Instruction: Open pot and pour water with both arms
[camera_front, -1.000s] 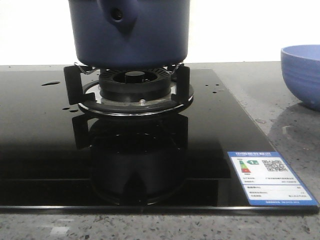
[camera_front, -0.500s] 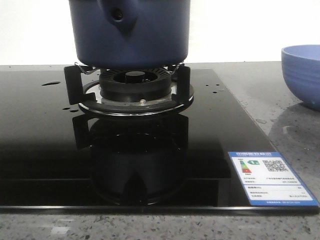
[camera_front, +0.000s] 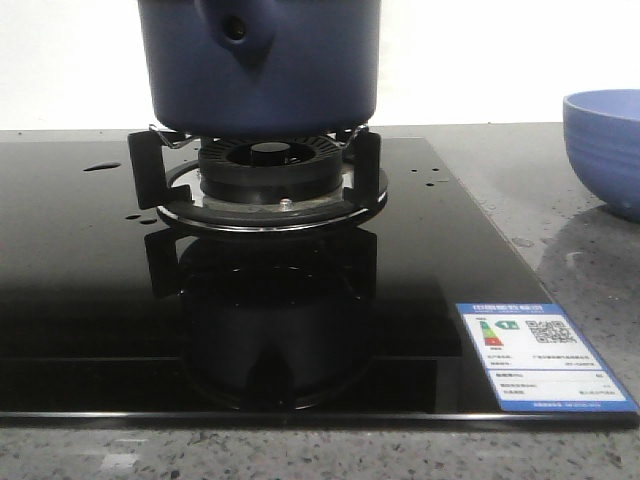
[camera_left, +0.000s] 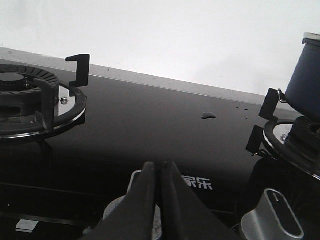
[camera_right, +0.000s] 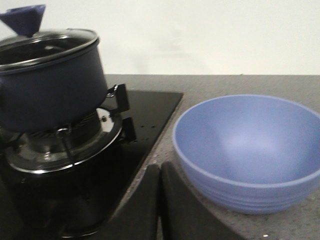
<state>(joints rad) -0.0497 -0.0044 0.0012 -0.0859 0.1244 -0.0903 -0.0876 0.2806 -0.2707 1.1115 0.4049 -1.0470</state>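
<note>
The navy-blue pot (camera_front: 260, 65) stands on the burner grate (camera_front: 265, 180) of a black glass hob; its handle bracket with a round hole (camera_front: 235, 30) faces me. In the right wrist view the pot (camera_right: 50, 85) carries a glass lid (camera_right: 45, 45) with a blue knob (camera_right: 22, 20). Its edge shows in the left wrist view (camera_left: 306, 80). Small drops and a puddle of water (camera_front: 102, 167) lie on the hob, also in the left wrist view (camera_left: 209, 116). My left gripper (camera_left: 158, 165) is shut and empty above the hob. My right gripper (camera_right: 160, 167) is shut and empty beside the bowl.
A light blue ribbed bowl (camera_front: 605, 150) stands on the grey stone counter right of the hob, also in the right wrist view (camera_right: 250, 150). A second burner (camera_left: 30, 100) and a control knob (camera_left: 272, 220) show in the left wrist view. An energy label (camera_front: 535, 355) sits at the hob's front right.
</note>
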